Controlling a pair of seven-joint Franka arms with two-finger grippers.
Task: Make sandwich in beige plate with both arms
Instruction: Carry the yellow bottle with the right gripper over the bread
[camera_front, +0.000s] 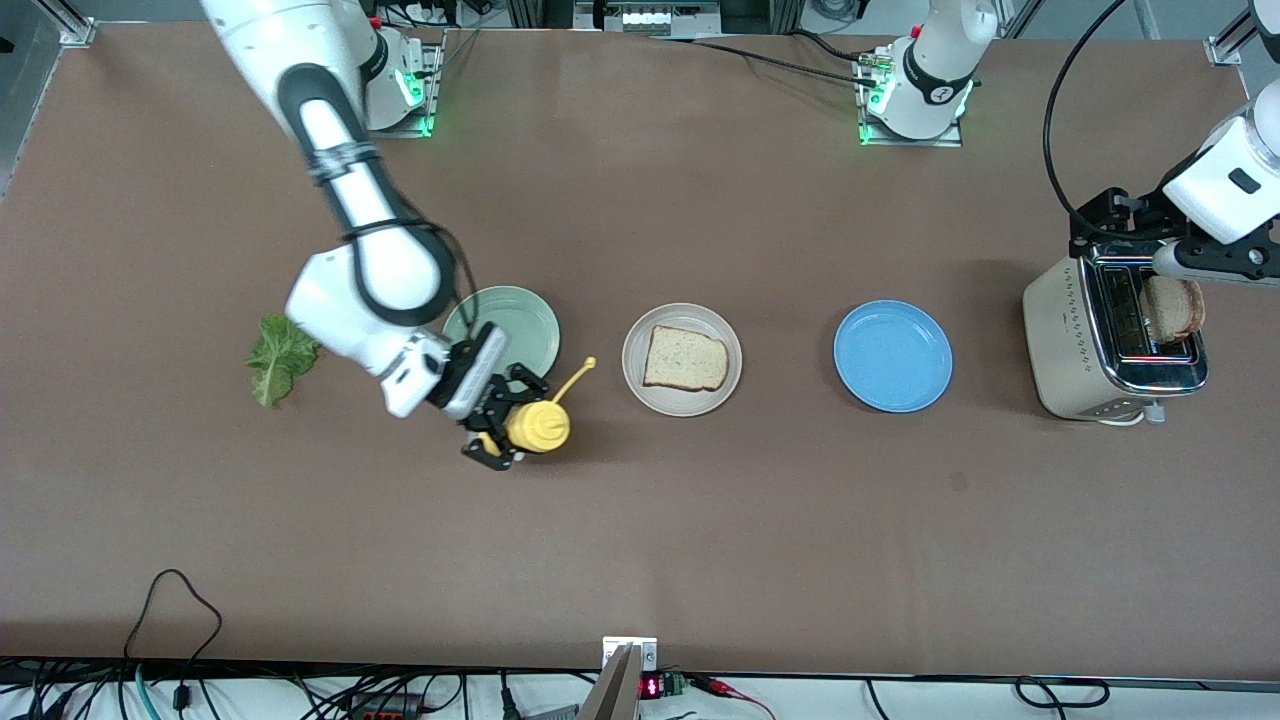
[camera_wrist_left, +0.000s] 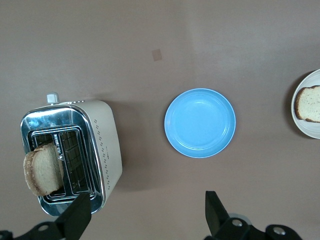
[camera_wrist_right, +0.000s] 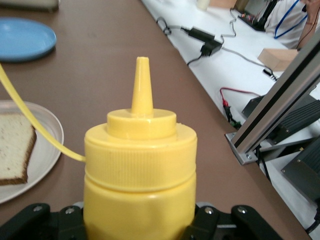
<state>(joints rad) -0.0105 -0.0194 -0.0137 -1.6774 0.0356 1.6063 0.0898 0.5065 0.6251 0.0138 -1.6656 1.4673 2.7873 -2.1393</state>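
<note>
- Right gripper (camera_front: 507, 425): fingers clamped on yellow squeeze bottle (camera_front: 538, 426), beside beige plate (camera_front: 682, 400); body soft, hold mid-barrel.
- 1 bread slice (camera_front: 685, 358) lies on that plate; light, crumbly.
- Left gripper (camera_wrist_left: 145, 212): fingers spread, empty, over toaster (camera_front: 1085, 345); toast (camera_front: 1175, 308) upright, pinch by edges.

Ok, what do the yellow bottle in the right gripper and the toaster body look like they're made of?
Yellow bottle: looks like soft plastic, slightly glossy, with a ribbed screw cap and a molded nozzle; the right gripper is shut on it. Toaster: cream, matte-looking shell, likely painted metal or plastic, hard to say which; its top is mirror-bright, probably polished steel.
</note>
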